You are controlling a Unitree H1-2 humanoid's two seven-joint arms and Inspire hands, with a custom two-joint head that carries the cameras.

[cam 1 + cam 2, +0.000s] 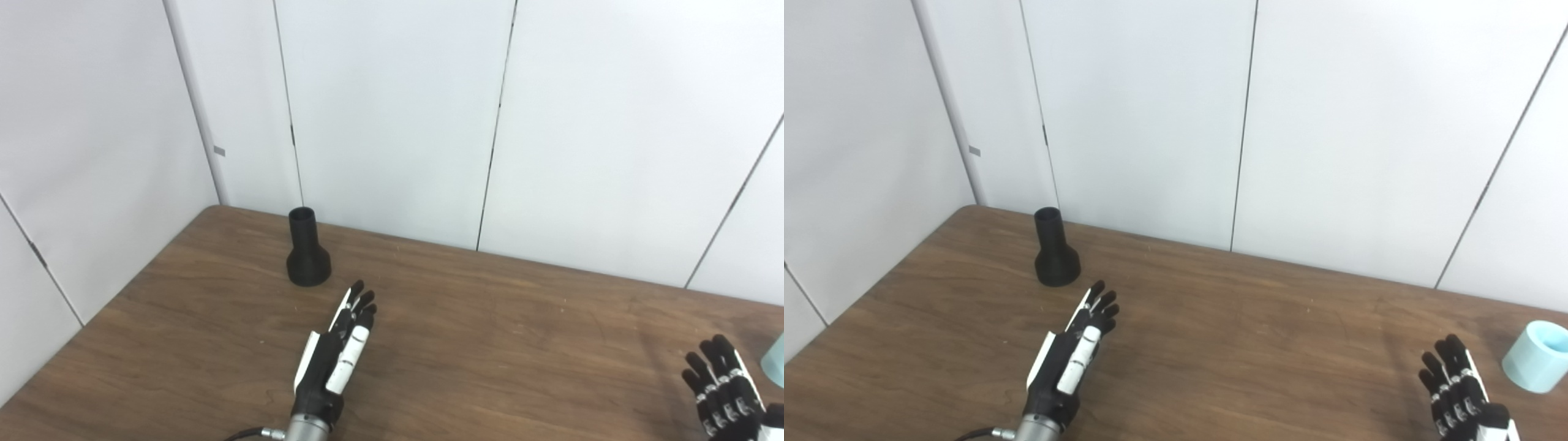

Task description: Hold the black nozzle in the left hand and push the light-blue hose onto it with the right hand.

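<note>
The black nozzle (1055, 257) is seen standing upright on its wide base on the brown table (1249, 343), near the far left corner, with its narrow open neck pointing up; nothing is touching it. The left hand (1072, 352) is held just in front of the nozzle and slightly to its right, apart from it, with the fingers (1102, 300) stretched out straight and lying close beside one another, their tips pointed past the nozzle's right side; nothing is held. The light-blue hose (1536, 355), a short pale cylinder with its open end up, is found well to the right of the nozzle, close to the table's right edge; in the left eye view only a sliver of it is shown. The right hand (1464, 392) is raised just to the left of the hose, apart from it, with the fingers (1448, 364) extended upward and slightly spread; nothing is gripped by it.
</note>
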